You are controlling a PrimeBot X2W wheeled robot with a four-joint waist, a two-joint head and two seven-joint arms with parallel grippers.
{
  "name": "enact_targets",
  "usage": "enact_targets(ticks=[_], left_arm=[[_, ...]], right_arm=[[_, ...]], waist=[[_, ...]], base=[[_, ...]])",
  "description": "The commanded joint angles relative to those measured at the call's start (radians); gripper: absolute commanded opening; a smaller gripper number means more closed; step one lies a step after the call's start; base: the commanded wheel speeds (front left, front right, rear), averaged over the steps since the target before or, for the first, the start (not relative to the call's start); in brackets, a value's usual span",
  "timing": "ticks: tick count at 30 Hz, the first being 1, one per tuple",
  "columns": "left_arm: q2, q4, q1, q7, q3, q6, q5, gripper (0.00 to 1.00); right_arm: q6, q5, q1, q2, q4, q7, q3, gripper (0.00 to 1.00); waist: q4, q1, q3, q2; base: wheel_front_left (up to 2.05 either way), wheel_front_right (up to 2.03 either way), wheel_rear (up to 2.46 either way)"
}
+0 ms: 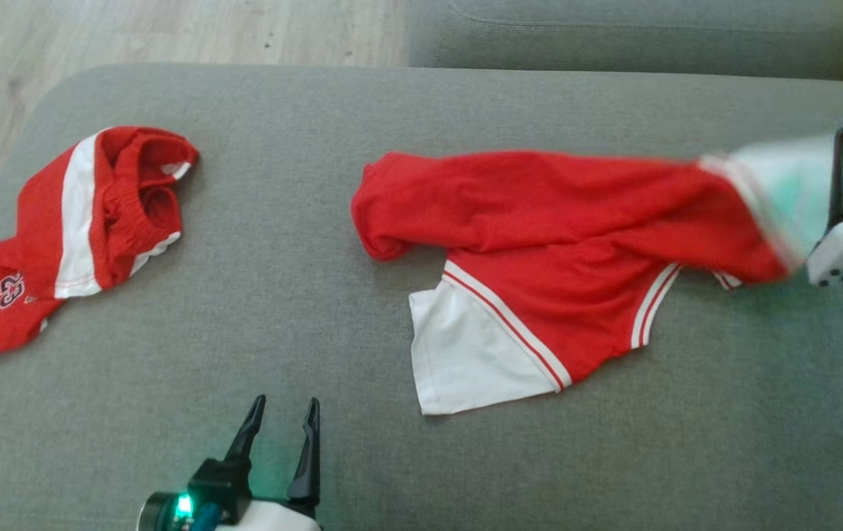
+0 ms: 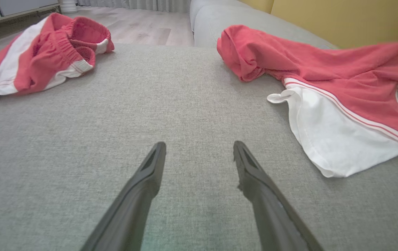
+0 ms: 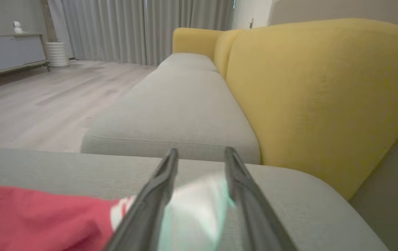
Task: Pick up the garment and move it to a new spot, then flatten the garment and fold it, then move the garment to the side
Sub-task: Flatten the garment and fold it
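Right gripper point(image 3: 201, 151) astride white end of garment point(image 3: 28, 216)

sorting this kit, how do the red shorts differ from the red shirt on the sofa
The shorts lie bunched at the left, the shirt stretched out at the right. The shorts have a broad white side stripe; the shirt has white sleeves with thin striped trim. The shorts show a printed number, the shirt none. Both are red and white.

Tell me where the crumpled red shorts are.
In the head view, the crumpled red shorts lie at the grey fabric cushion's left end, far left of the red jersey.
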Motion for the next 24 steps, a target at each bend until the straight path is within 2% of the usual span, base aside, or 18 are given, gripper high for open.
enact_targets(ticks=[1,4,6,10,13,19,24], left_arm=[[0.0,-0.02,-0.034,-0.005,0.034,-0.005,0.011,1.0],[0.0,-0.02,-0.031,-0.005,0.036,-0.007,0.013,1.0],[0.0,-0.018,-0.028,-0.005,0.037,-0.008,0.013,1.0],[0.0,-0.014,-0.023,-0.005,0.036,-0.009,0.007,1.0],[0.0,-0.016,-0.025,-0.005,0.03,-0.007,0.001,1.0],[0.0,-0.02,-0.022,-0.005,0.022,0.0,-0.009,1.0],[0.0,-0.023,-0.016,-0.005,0.03,0.004,-0.01,1.0]], right_arm=[[0.007,-0.037,-0.031,0.009,-0.056,-0.006,-0.016,1.0],[0.007,-0.061,-0.003,0.046,-0.098,-0.006,-0.022,1.0],[0.007,-0.071,0.041,0.1,-0.147,-0.006,0.016,1.0],[0.007,-0.015,0.157,0.195,-0.206,-0.006,0.252,1.0],[0.007,0.056,0.224,0.216,-0.186,-0.006,0.394,1.0],[0.007,0.13,0.29,0.232,-0.079,-0.004,0.535,1.0],[0.007,0.144,0.293,0.233,-0.008,0.004,0.629,1.0]], waist=[[-0.005,-0.0001,0.0,0.0],[-0.008,-0.0001,-0.001,0.0],[-0.009,-0.0001,-0.006,0.0],[-0.003,-0.0001,-0.015,0.0],[0.006,-0.0001,-0.015,0.0],[0.024,-0.0001,-0.017,0.0],[0.021,-0.0001,-0.013,0.0]], base=[[0.0,0.0,0.0],[0.0,0.0,0.0],[0.0,0.0,0.0],[0.0,0.0,0.0],[0.0,0.0,0.0],[0.0,0.0,0.0],[0.0,0.0,0.0]])
